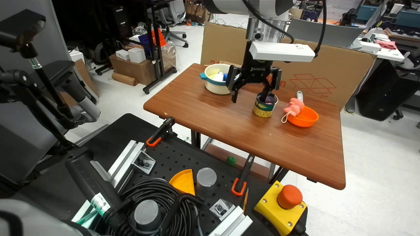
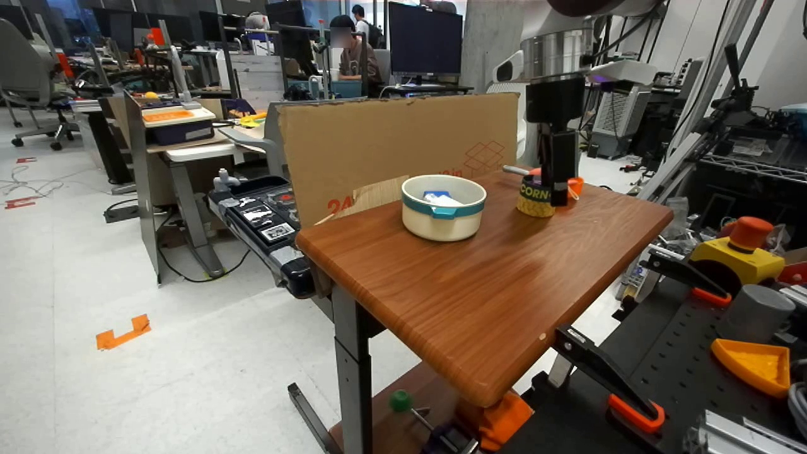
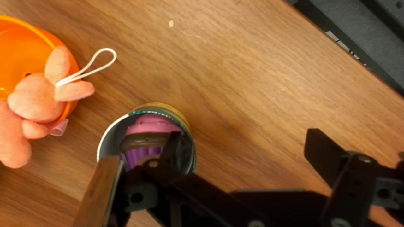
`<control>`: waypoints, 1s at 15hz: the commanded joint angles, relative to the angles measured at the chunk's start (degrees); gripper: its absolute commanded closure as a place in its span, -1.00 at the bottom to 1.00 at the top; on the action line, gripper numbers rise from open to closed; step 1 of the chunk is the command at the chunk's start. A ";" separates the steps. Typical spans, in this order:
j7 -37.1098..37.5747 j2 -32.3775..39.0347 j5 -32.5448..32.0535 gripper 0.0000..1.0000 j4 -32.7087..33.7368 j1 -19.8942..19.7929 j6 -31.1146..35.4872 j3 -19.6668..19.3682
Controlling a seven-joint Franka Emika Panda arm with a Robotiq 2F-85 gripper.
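Gripper (image 1: 248, 97) spread wide, one finger (image 3: 172, 146) at mouth of round corn can (image 2: 534, 200), ridged toy cupcake (image 3: 146, 138) inside

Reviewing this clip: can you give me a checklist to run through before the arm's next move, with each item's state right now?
1. Gripper open: ok, the jaws stand wide apart and clamp nothing.
2. Corn can upright: ok, it stands on the brown table.
3. One finger free of the can's wall: cannot tell; it reaches the can's mouth, but contact is unclear.
4. Cupcake toy untouched inside the can: cannot tell; the finger partly covers it in the wrist view.
5. Plush toy wholly inside the orange pan: not ok, it hangs over the rim.
6. Cream pot apart from the gripper: ok, an exterior view shows a gap between them.
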 commanded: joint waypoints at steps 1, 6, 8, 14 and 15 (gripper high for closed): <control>1.74 1.60 -1.48 -0.50 2.08 0.09 -1.40 0.21; 1.14 2.03 -1.11 0.16 2.85 -0.17 -1.35 0.44; 1.14 2.25 -1.01 0.46 3.22 -0.25 -1.46 0.41; 1.32 2.20 -0.42 1.00 4.22 -0.80 -1.29 0.30; 1.37 2.08 -0.32 0.98 4.34 -0.93 -1.24 0.29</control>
